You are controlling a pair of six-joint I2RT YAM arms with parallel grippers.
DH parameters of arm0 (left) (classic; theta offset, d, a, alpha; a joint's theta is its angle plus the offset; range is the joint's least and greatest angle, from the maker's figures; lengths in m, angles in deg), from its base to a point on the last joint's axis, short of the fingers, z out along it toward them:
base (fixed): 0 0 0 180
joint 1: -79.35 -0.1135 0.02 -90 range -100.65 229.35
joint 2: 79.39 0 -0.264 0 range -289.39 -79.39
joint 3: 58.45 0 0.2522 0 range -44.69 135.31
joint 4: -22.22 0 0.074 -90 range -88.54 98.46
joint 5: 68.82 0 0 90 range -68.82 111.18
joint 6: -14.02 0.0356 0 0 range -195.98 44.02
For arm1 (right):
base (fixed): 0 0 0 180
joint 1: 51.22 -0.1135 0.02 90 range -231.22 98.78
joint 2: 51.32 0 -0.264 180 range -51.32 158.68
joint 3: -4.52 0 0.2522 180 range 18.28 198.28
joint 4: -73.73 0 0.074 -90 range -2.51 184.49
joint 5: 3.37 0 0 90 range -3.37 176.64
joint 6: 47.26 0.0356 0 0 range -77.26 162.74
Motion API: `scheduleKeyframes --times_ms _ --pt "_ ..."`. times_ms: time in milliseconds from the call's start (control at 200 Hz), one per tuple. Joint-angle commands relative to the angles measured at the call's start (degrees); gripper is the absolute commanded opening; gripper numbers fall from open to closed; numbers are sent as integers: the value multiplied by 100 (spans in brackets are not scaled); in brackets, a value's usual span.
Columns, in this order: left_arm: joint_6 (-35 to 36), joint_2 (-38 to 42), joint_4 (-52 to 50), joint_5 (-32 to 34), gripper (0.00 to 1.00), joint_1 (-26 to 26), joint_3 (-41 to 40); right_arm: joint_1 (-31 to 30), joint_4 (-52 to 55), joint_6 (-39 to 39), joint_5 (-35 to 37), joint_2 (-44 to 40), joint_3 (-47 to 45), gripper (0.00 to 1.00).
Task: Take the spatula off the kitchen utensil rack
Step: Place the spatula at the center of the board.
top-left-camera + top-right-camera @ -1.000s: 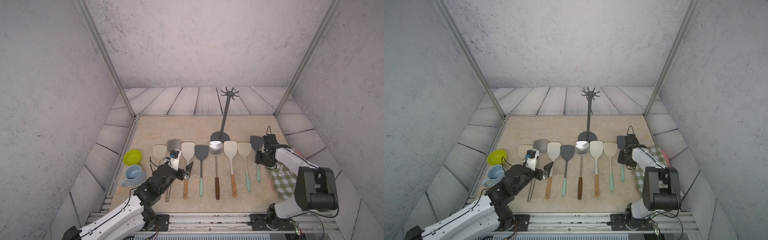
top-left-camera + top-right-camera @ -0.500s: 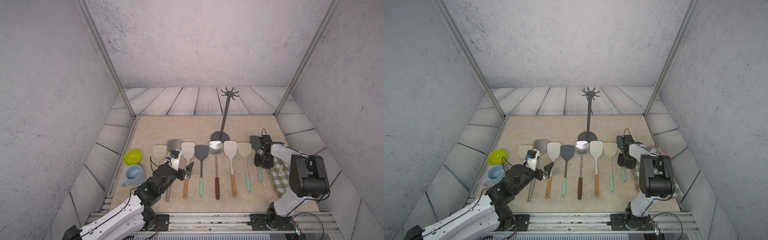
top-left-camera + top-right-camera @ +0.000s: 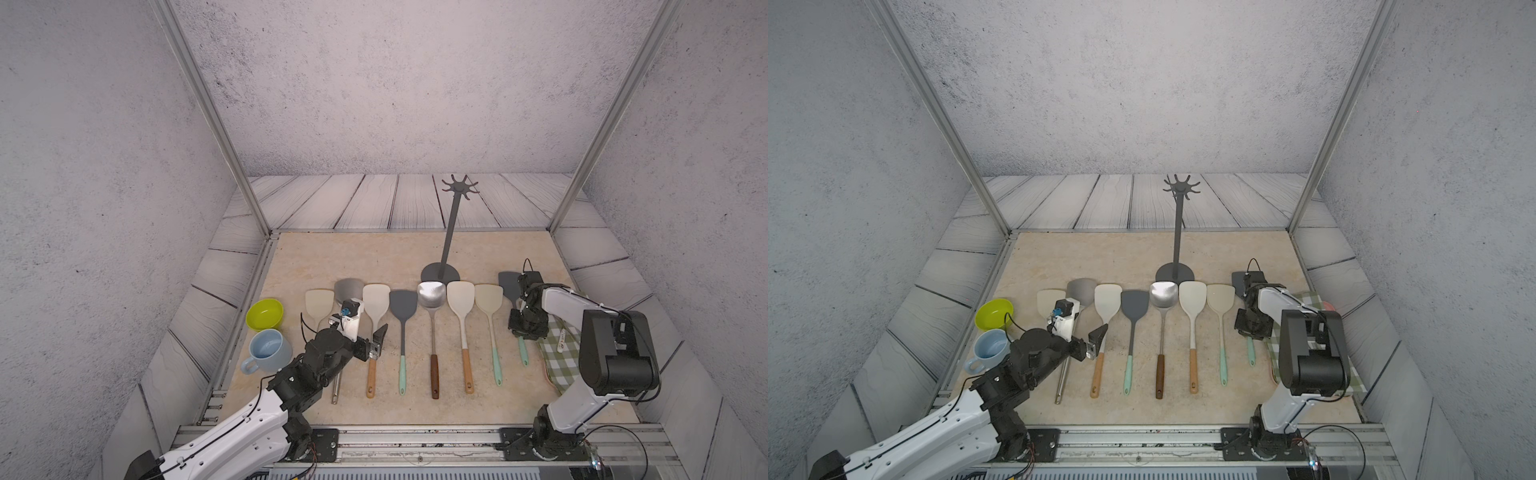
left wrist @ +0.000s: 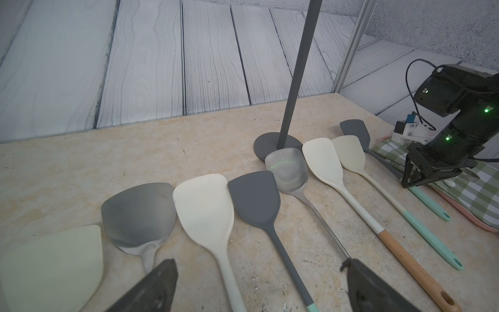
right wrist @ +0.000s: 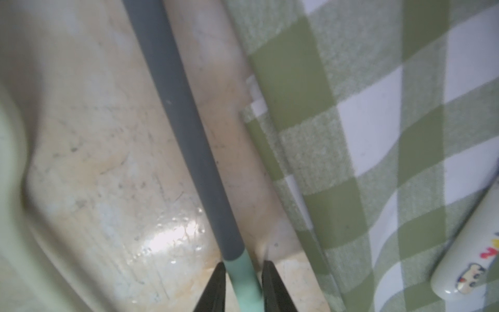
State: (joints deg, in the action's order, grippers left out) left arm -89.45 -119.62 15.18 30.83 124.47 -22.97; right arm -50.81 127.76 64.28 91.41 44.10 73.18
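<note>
The kitchen utensil rack (image 3: pixel 451 232) (image 3: pixel 1178 224) (image 4: pixel 297 67) stands upright at the middle back, and nothing hangs on its hooks. The spatula (image 3: pixel 508 280) (image 3: pixel 1238 282) (image 4: pixel 353 129), dark grey with a teal handle, lies flat on the table at the right end of a row. My right gripper (image 3: pixel 524 332) (image 3: pixel 1250 332) (image 5: pixel 243 266) points down over its handle (image 5: pixel 183 121). The jaws stand narrow on either side of the teal part, with a thin gap on one side. My left gripper (image 3: pixel 376 340) (image 3: pixel 1096 336) (image 4: pixel 259 263) hovers wide open and empty over the left spatulas.
Several other spatulas (image 3: pixel 402 307) lie side by side in front of the rack's base. A green bowl (image 3: pixel 264 313) and a blue mug (image 3: pixel 270 355) stand at the left edge. A green checked cloth (image 3: pixel 559 349) with a small white object (image 5: pixel 464 256) lies right of the spatula.
The right gripper has slid toward the table's front along the spatula handle while its jaws narrowed, and that arm's elbow has risen. The left arm has not moved.
</note>
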Motion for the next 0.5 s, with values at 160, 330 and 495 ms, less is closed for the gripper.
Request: scheduleKeyframes --times_ms 160,330,495 --pt "51 1 165 -60 99 13 -1 8 264 87 -29 -368 -192 23" --pt "55 6 165 -97 99 14 -1 0 297 81 -12 -443 -305 17" --pt "64 15 170 -104 99 7 4 -7 306 70 3 -503 -358 17"
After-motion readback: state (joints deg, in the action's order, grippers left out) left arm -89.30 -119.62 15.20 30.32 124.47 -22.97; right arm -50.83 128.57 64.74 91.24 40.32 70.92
